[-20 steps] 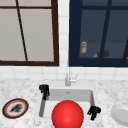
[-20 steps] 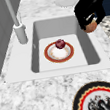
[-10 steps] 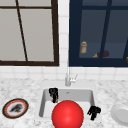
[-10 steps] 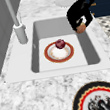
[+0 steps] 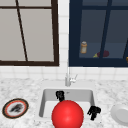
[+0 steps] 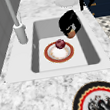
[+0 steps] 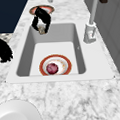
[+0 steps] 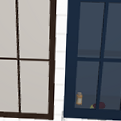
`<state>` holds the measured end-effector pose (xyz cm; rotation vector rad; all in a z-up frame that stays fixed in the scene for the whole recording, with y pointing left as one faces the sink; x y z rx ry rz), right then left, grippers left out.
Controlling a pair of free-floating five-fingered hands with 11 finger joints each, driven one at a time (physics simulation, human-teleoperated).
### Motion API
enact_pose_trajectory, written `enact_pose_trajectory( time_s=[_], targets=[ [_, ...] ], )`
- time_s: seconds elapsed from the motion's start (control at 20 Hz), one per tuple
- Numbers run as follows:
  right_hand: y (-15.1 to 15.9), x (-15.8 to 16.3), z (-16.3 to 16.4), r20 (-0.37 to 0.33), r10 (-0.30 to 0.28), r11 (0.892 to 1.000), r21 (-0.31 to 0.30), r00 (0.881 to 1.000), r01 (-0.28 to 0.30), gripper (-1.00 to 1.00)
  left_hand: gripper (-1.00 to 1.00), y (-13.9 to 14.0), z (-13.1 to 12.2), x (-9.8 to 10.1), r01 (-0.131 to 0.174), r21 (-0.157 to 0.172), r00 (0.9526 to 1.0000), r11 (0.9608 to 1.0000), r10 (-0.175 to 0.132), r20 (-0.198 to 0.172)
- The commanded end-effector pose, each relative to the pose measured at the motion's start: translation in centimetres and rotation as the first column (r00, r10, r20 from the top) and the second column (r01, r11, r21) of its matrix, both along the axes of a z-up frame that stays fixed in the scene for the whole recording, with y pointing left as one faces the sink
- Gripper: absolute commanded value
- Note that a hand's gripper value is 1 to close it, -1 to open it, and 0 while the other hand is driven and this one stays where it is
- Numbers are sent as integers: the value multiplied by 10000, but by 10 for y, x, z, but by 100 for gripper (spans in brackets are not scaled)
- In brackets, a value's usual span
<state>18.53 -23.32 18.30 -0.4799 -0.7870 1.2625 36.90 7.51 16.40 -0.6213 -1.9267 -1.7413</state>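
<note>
Your left hand [image 5: 60, 95] has swung in over the sink [image 6: 90, 50] since a second ago, its fingers curled round a small brown lump [image 6: 71, 33]. Nearest you sits a red ball [image 5: 67, 115]. Your right hand [image 5: 93, 112] hangs at the sink's right rim, and you cannot tell how its fingers stand. Just beside the lump and lower, a plate [image 6: 48, 57] on the sink floor bears a dark fruit [image 6: 60, 43]. Behind stands the faucet [image 5: 68, 78].
</note>
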Motion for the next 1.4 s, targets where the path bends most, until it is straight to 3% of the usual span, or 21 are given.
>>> enact_pose_trajectory(
  time_s=[0.0,0.1,0.45,0.55,0.7,0.8,0.95,1.25,1.35],
  targets=[
    [0,0,0,0,0,10000,0,10000,0,0,100,-13,-31,14,-522,-317,9985,9981,527,138],
    [0,0,0,0,0,10000,0,10000,0,0,100,-21,-44,12,-615,-261,9974,9978,624,369],
    [0,0,0,0,0,10000,0,10000,0,0,100,-51,-103,17,-405,-74,9990,9991,407,206],
    [0,0,0,0,0,10000,0,10000,0,0,100,-53,-120,29,-272,-122,9994,9996,275,198],
    [0,0,0,0,0,10000,0,10000,0,0,100,-59,-146,46,-307,-122,9994,9995,309,139],
    [0,0,0,0,0,10000,0,10000,0,0,100,-55,-162,61,-6,-122,10000,9999,7,88],
    [0,0,0,0,0,10000,0,10000,0,0,100,-49,-187,75,2,-119,10000,9999,-1,88],
    [0,0,0,0,0,10000,0,10000,0,0,100,-50,-236,71,23,-91,9999,10000,-22,170],
    [0,0,0,0,0,10000,0,10000,0,0,100,-54,-253,65,-2,58,9999,10000,1,163]
  ],
)
